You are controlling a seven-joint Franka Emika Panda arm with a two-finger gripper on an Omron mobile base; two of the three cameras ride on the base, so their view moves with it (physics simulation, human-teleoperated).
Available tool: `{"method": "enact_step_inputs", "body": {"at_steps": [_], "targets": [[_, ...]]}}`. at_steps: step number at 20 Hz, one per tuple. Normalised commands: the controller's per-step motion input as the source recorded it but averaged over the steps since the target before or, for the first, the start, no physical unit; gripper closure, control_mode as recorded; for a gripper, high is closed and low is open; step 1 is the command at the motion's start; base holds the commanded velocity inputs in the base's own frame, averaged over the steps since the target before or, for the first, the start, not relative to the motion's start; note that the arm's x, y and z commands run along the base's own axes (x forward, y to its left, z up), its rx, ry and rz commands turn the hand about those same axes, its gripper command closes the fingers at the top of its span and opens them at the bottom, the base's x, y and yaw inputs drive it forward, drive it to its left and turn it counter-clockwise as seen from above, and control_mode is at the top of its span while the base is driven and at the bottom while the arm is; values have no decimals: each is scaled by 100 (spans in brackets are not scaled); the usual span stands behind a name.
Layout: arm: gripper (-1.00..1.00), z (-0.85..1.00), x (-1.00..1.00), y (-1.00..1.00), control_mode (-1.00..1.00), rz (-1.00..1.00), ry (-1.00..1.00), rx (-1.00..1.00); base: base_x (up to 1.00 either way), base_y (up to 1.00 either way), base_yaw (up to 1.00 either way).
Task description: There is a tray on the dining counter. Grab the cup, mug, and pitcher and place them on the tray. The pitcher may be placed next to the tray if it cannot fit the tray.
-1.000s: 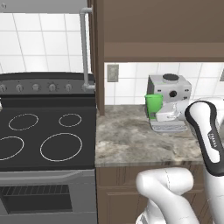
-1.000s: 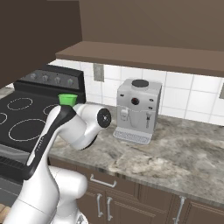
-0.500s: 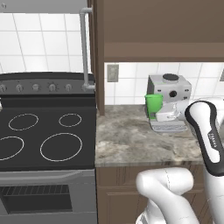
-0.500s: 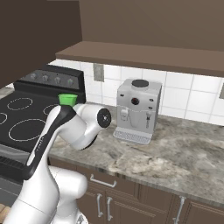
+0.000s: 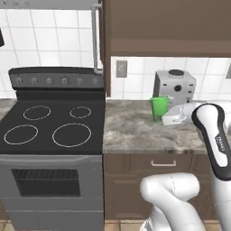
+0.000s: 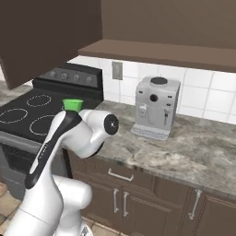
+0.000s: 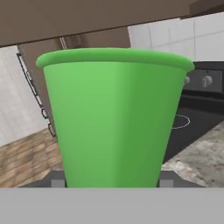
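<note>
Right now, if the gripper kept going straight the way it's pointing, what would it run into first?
The green cup. It is held upright in the gripper, with a fingertip low on either side of its base.

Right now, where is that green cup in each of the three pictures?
Left base view: the cup is right of centre, beside the stove, in front of the coffee machine.
Right base view: its rim peeks over the arm, left of centre.
Hand view: it looms large in the middle.
Shared landmark: the stove.
</note>
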Motion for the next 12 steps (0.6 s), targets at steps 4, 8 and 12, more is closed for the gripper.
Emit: {"method": "enact_step_inputs", "body": {"at_steps": [4, 8, 12], "targets": [[100, 0, 0, 0, 100, 0, 0, 0, -33, 0, 72], [100, 0, 0, 0, 100, 0, 0, 0, -11, 0, 99], [100, 0, 0, 0, 100, 0, 0, 0, -4, 0, 100]]}}
